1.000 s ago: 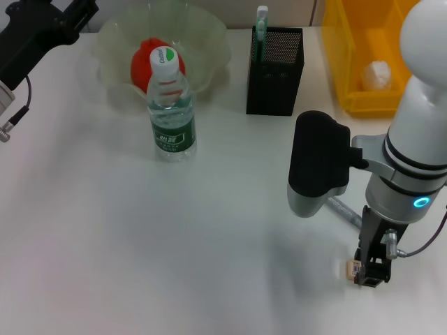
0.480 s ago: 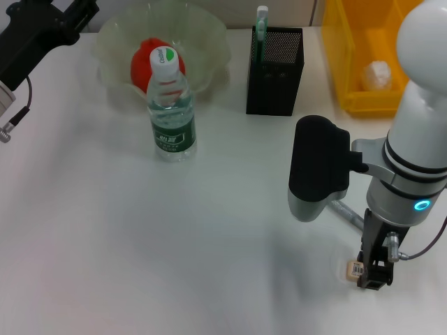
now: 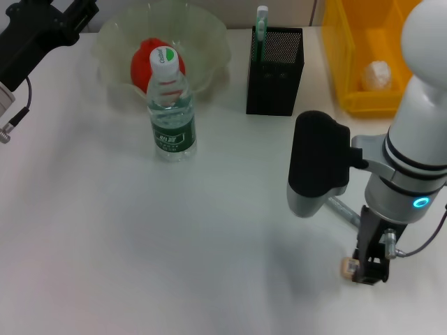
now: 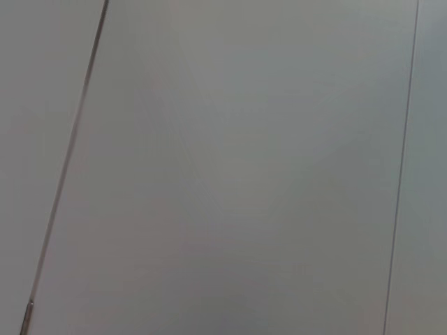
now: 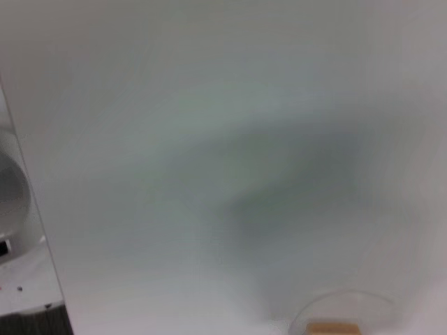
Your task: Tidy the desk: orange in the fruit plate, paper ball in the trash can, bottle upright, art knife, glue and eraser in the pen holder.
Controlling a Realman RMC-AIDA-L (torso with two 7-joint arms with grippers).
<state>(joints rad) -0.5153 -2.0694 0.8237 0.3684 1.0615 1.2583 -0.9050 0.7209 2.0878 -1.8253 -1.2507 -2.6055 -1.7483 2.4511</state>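
My right gripper is low over the table near the front right, shut on a small tan eraser that sticks out from its fingertips; the right wrist view catches the eraser at its edge. A grey art knife lies just behind, partly hidden by the right arm. The orange rests in the clear fruit plate. In front of the plate, the water bottle stands upright. A glue stick pokes out of the black mesh pen holder. The paper ball lies in the yellow trash can.
My left arm is parked high at the back left, off the work area; its wrist view shows only a plain grey surface. White tabletop stretches across the middle and front left.
The right gripper dipped toward the table and has now come up a little, with the eraser moving along with its fingertips. The left arm has stayed still.
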